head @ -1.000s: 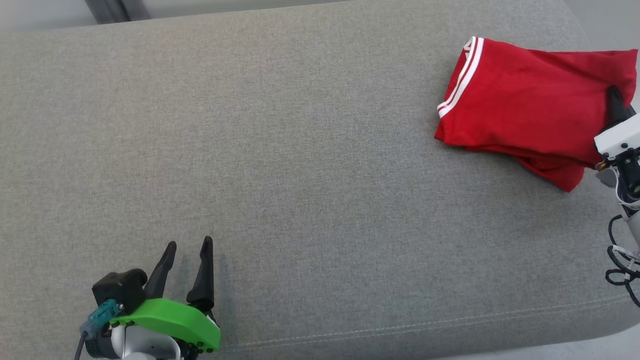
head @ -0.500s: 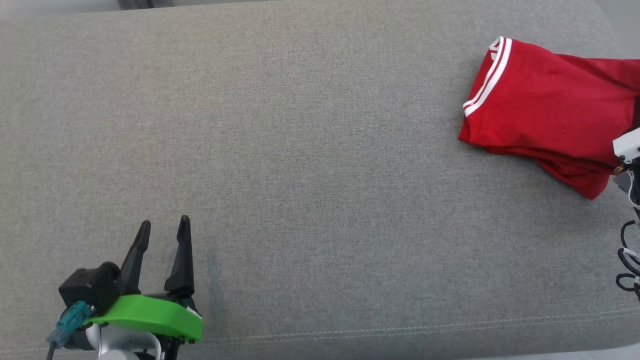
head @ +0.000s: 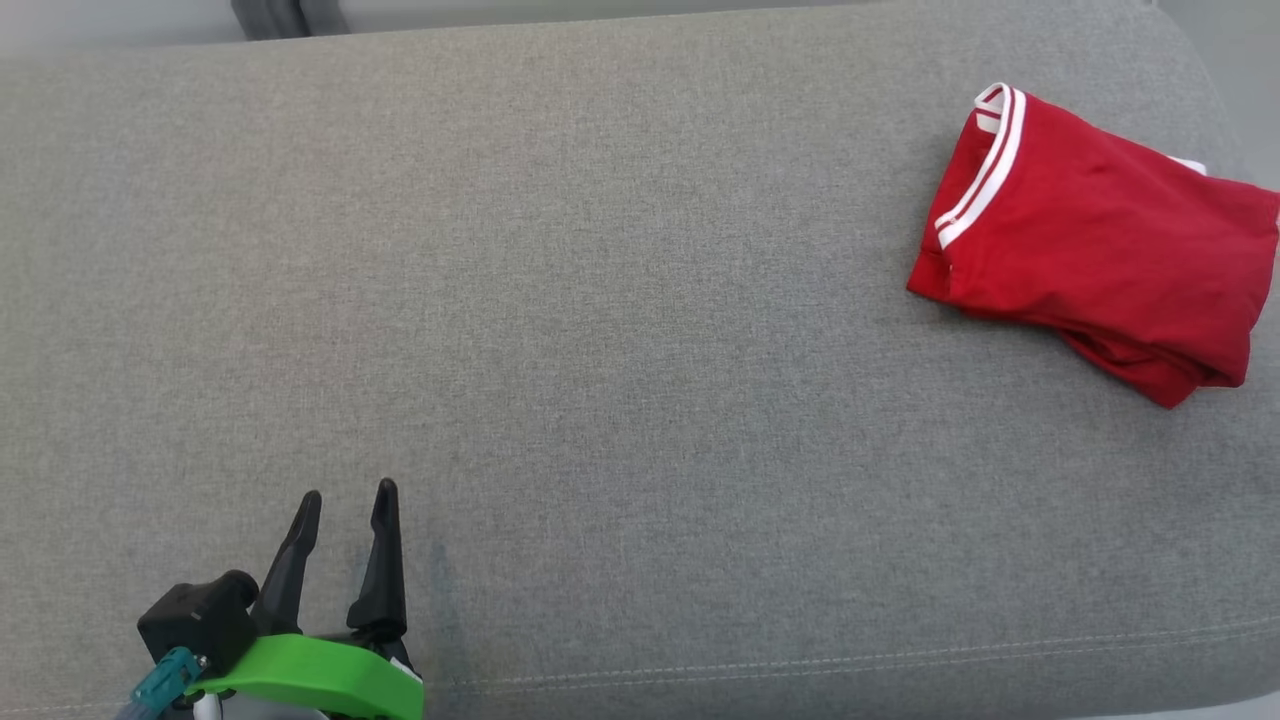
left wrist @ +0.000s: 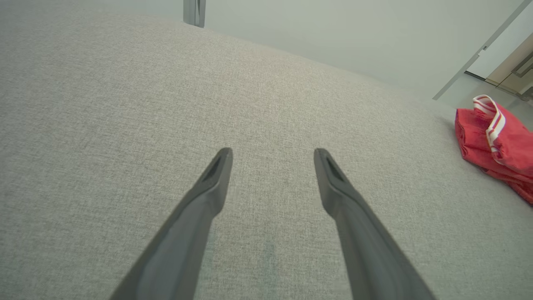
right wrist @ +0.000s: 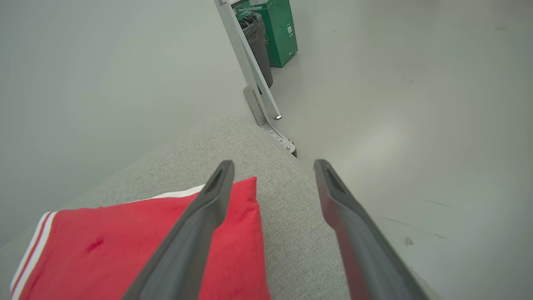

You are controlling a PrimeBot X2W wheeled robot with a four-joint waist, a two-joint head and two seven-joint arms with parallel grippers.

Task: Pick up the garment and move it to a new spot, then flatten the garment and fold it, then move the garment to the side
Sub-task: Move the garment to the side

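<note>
Nothing is reading clearly; the green box (right wrist: 280, 31) is carrying a small white label (right wrist: 288, 30), too small to read

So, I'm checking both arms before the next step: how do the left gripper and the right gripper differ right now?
The left gripper is over bare grey cushion, far from the red garment. The right gripper is over the garment's corner, at the cushion's end. Ahead of the left gripper lies upholstery; past the right gripper lies floor. Both stand open, holding nothing.
</note>
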